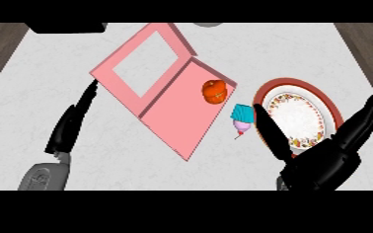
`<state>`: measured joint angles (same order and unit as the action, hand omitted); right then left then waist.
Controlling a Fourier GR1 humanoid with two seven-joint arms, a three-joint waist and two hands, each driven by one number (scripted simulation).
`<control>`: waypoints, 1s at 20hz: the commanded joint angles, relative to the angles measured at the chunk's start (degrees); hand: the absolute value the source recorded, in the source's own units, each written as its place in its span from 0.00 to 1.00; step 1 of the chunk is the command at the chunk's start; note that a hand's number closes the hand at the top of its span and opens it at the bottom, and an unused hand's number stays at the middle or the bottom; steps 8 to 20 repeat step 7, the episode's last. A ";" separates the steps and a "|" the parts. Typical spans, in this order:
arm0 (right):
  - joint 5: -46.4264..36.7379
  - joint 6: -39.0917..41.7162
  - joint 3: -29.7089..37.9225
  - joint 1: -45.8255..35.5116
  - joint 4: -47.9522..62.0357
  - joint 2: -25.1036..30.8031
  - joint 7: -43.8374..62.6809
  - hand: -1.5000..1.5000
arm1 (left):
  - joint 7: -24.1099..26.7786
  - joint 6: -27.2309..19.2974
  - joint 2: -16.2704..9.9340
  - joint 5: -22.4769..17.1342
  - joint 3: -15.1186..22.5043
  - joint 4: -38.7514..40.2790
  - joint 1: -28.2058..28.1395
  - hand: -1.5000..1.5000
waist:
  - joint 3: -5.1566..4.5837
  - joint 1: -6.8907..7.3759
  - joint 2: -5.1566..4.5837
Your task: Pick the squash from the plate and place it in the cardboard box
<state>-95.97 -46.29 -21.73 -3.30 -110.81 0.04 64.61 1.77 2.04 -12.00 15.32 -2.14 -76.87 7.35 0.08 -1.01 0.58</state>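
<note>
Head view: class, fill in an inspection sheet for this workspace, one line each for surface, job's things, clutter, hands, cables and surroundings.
Surface: pale marbled counter, dark wood-like strips at the upper corners.
Job's things: orange squash lies inside the pink box, near its far right corner; the box's lid, with a window cut-out, lies flat to the left. The plate, red-rimmed with a floral band, has nothing on it.
Clutter: a cupcake with a teal wrapper lies between box and plate.
Hands: left hand open, left of the box; right hand open, fingers spread over the plate's near edge, holding nothing.
Cables: nothing seen.
Surroundings: a dark object and a grey object, cut off at the top.
</note>
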 commanded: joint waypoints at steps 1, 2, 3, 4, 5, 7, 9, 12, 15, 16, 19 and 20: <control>-3.76 -10.62 -6.91 12.45 -5.02 -0.04 10.47 0.00 | 0.74 0.77 -0.82 -0.33 -0.62 1.10 -0.25 0.50 | -0.03 -0.71 -0.13; -3.91 -12.85 -5.50 12.99 -4.65 -0.04 9.22 0.00 | -0.15 -0.37 0.20 0.81 0.29 0.87 1.18 0.50 | -0.02 -0.38 -0.32; -5.96 -13.04 -7.67 14.77 -4.77 -0.04 10.61 0.00 | 2.36 1.19 -1.33 -0.54 -0.46 -1.55 -3.14 0.50 | -0.04 0.35 -0.14; -4.47 -13.40 -7.99 18.44 -6.90 -0.04 8.31 0.00 | 1.18 0.11 -0.34 0.22 -0.26 0.35 0.03 0.50 | -0.04 -0.37 -0.27; -6.13 -13.51 -10.45 20.74 -9.45 -0.04 7.93 0.00 | -1.13 0.24 -0.06 -0.20 -0.29 -1.37 -0.73 0.50 | -0.04 -0.29 -0.11; -6.77 -19.76 -9.86 21.84 -2.17 -0.04 9.07 0.00 | 0.73 0.79 0.38 0.06 0.64 -0.48 -1.11 0.50 | -0.03 0.17 -0.36; -6.77 -19.76 -9.86 21.84 -2.17 -0.04 9.07 0.00 | 0.73 0.79 0.38 0.06 0.64 -0.48 -1.11 0.50 | -0.03 0.17 -0.36; -6.77 -19.76 -9.86 21.84 -2.17 -0.04 9.07 0.00 | 0.73 0.79 0.38 0.06 0.64 -0.48 -1.11 0.50 | -0.03 0.17 -0.36; -6.77 -19.76 -9.86 21.84 -2.17 -0.04 9.07 0.00 | 0.73 0.79 0.38 0.06 0.64 -0.48 -1.11 0.50 | -0.03 0.17 -0.36; -6.77 -19.76 -9.86 21.84 -2.17 -0.04 9.07 0.00 | 0.73 0.79 0.38 0.06 0.64 -0.48 -1.11 0.50 | -0.03 0.17 -0.36; -6.77 -19.76 -9.86 21.84 -2.17 -0.04 9.07 0.00 | 0.73 0.79 0.38 0.06 0.64 -0.48 -1.11 0.50 | -0.03 0.17 -0.36; -6.77 -19.76 -9.86 21.84 -2.17 -0.04 9.07 0.00 | 0.73 0.79 0.38 0.06 0.64 -0.48 -1.11 0.50 | -0.03 0.17 -0.36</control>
